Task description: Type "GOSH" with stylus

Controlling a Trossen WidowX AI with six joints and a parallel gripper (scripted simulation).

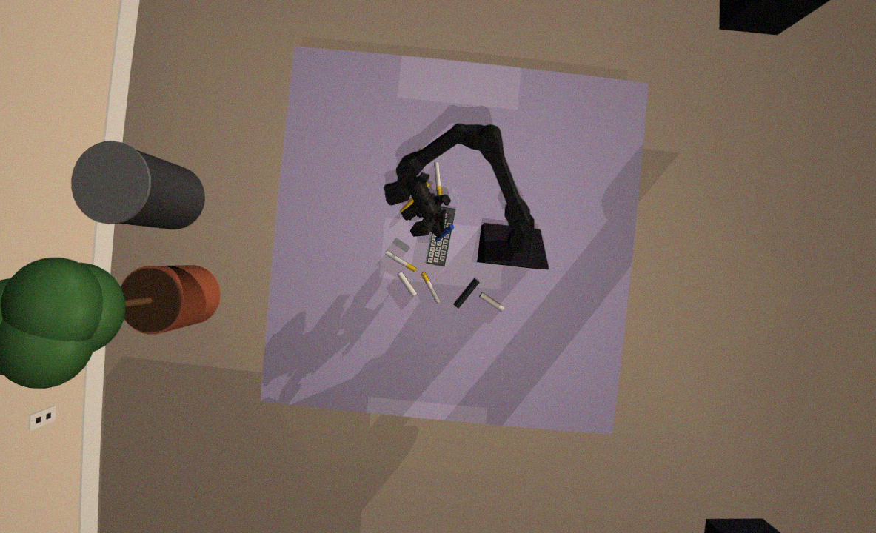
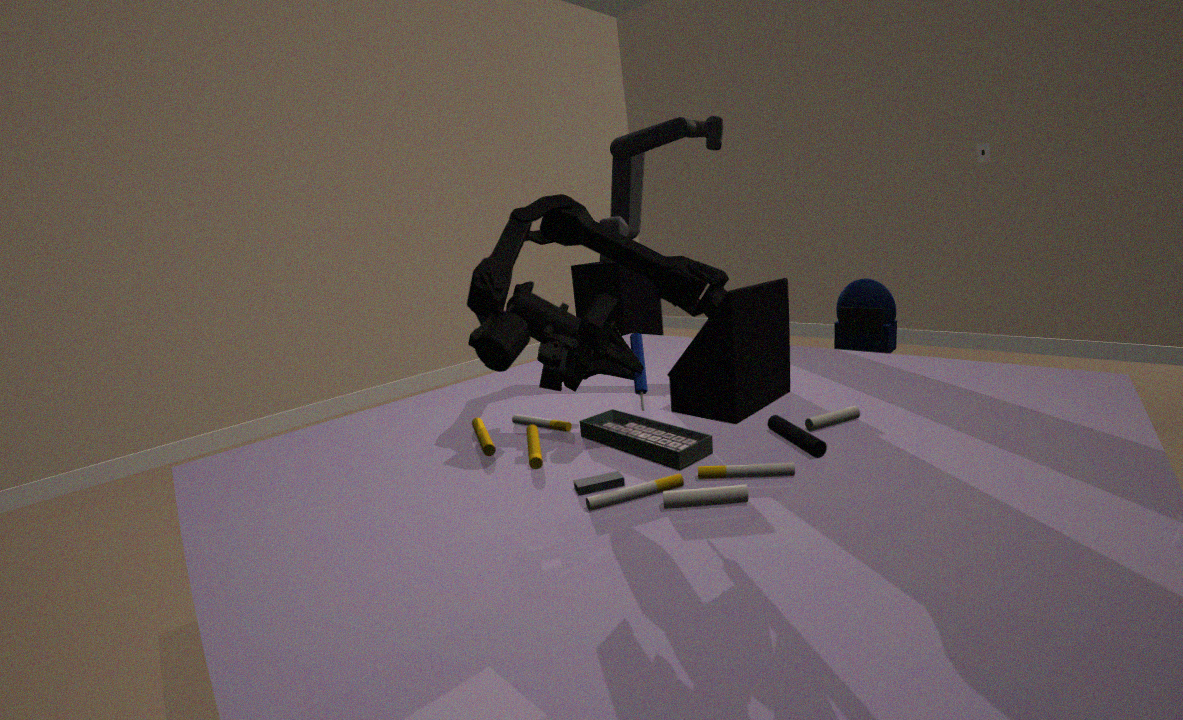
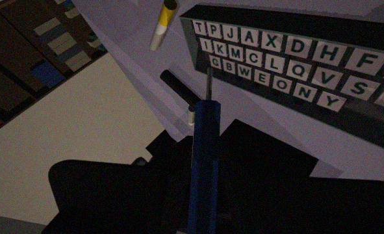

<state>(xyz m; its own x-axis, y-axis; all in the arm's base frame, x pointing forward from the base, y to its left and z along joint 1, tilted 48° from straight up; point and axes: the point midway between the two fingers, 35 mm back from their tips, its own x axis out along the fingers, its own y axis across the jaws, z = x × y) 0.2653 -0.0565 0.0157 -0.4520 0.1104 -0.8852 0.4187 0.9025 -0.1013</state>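
Lilac and crossed by long shadows, the table point(image 1: 335, 265) point(image 2: 353, 573) point(image 3: 140, 65) stands on a brown floor in the top view, with a potted plant point(image 1: 49, 317) off to one side by the pale wall. Seen from above, the arm bends out and back so that its gripper point(image 1: 438, 233) point(image 2: 640, 371) point(image 3: 206, 143) comes in over the keyboard point(image 1: 435, 263) point(image 2: 644, 451) point(image 3: 328, 117), which lies in front of the arm's base; that folded reach probably serves to bring the tool to the keys from the far side. Markers and sticks lie loosely around it, likely mere clutter. From the exterior view, the gripper is closed on the blue stylus point(image 1: 445, 232) point(image 2: 640, 359) point(image 3: 206, 130), which stands nearly upright with its thin tip down, a stance that suits a firm push. Its body is a plain blue shaft, and the tip seems to hang above the table's level, though contact is hard to judge from here. At the wrist, the shaft looks faceted, ending in a slender grey pin that points at the lower edge of the G key point(image 3: 216, 62). Whether it touches I cannot tell. G starts the word, so lining up for that press seems the step in hand, with O, S and H presumably to follow.
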